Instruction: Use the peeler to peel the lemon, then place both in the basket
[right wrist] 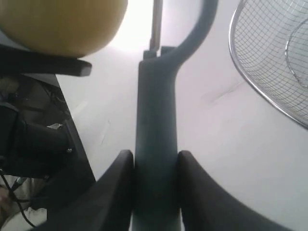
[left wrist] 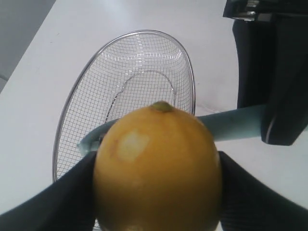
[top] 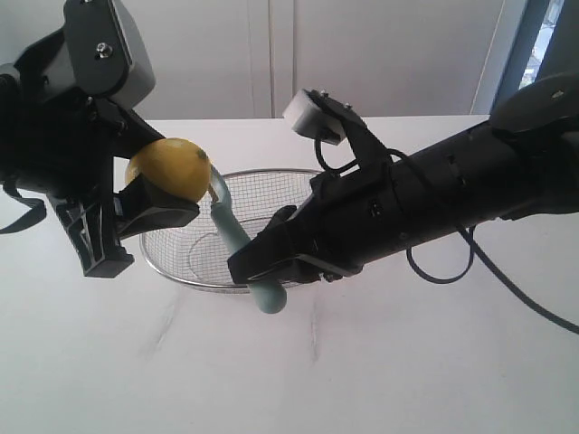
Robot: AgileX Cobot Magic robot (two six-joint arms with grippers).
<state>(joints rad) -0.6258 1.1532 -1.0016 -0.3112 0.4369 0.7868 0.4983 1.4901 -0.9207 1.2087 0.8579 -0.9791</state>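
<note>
Left hand (top: pixel 161 181) clamps the smooth yellow lemon (top: pixel 172 167), right hand (right wrist: pixel 155 159) the teal plastic peeler (top: pixel 233 231); blade pressure could pop the lemon free.

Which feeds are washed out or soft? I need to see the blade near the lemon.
Right wrist view: table glare blows out behind the peeler head, blade barely visible, lemon blurred. Left wrist view: lemon soft up close, basket mesh sharp. Exterior view: evenly lit, black arms show little detail.
</note>
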